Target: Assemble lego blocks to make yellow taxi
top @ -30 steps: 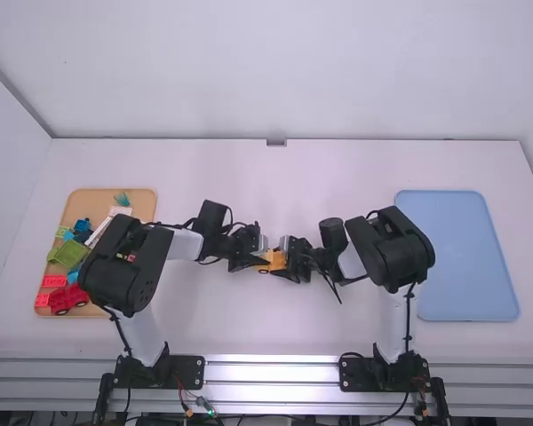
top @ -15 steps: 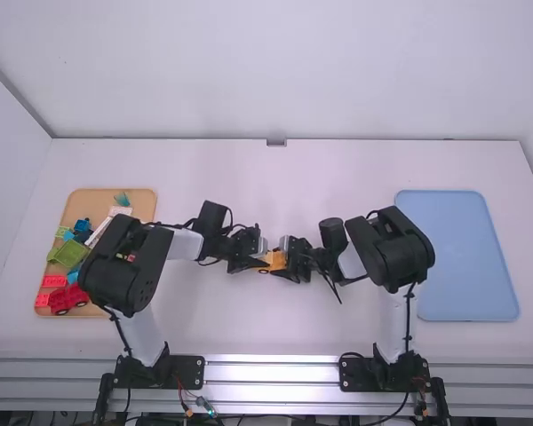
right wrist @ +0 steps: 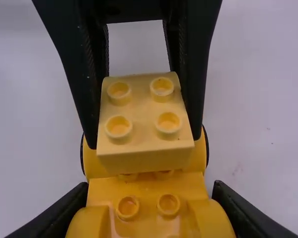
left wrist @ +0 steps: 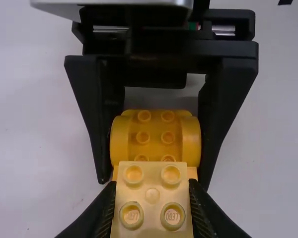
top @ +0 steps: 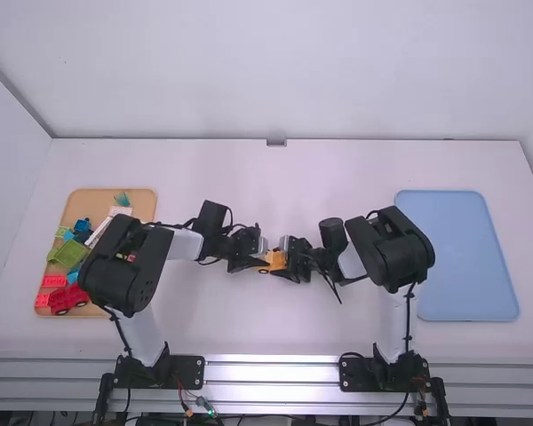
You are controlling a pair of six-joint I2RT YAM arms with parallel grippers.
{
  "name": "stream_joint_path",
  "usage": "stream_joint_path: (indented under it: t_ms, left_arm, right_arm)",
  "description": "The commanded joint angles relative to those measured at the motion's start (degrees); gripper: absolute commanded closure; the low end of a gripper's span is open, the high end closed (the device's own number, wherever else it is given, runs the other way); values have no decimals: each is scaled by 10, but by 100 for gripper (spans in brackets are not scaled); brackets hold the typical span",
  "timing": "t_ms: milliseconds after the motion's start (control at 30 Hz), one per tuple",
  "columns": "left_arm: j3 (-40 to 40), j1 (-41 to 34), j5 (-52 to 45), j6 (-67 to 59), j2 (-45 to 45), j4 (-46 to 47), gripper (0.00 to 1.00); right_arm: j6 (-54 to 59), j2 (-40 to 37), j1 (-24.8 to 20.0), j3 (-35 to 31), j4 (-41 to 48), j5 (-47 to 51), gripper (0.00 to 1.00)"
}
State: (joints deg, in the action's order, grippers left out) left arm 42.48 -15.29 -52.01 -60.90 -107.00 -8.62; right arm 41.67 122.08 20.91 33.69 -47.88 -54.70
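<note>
OK so the yellow car (top: 276,258) is mid-table, pinned between the two grippers, and a fair bit of it is covered up. The pale yellow block (left wrist: 152,196) sits over one end of it, hiding the studs there, and I honestly can't tell if it's pressed all the way down. Its near edge is cut off in the left wrist view, and the car's near end runs out of the right wrist view. The wheels are mostly hidden too — just thin black rims peek out past the car's sides.

Finger-wise, the left gripper (top: 262,259) is pinching the block, one finger flat on each side of it, right at the car. The right gripper (top: 285,260) has the car itself, fingers squeezed against both sides, by the rounded arches at the other end from the block.

Further out, left of the car, there's a wooden tray (top: 145,192) with loose pieces on it: a red wheeled base (top: 68,298), some red bricks (top: 54,280), a green piece (top: 67,254) and a few blue bits (top: 82,225). Well off to the right of the car is a blue tray (top: 462,257) — both trays are flat on the white table (top: 338,337).
</note>
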Motion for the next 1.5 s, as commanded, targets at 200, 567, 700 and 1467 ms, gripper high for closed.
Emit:
stream_joint_path:
  t_ms: [200,567,700,1467]
  left_arm:
    - [-8,2,34,0,0,9,58]
    - [-8,0,30,0,0,6,52]
    - [-8,0,3,0,1,-10,43]
    - [-8,25,-41,10,4,21,98]
  right_arm:
    - [1,9,2,1,3,12,43]
    - [1,9,2,1,3,11,43]
    - [1,9,2,1,4,11,42]
    - [1,9,2,1,5,9,42]
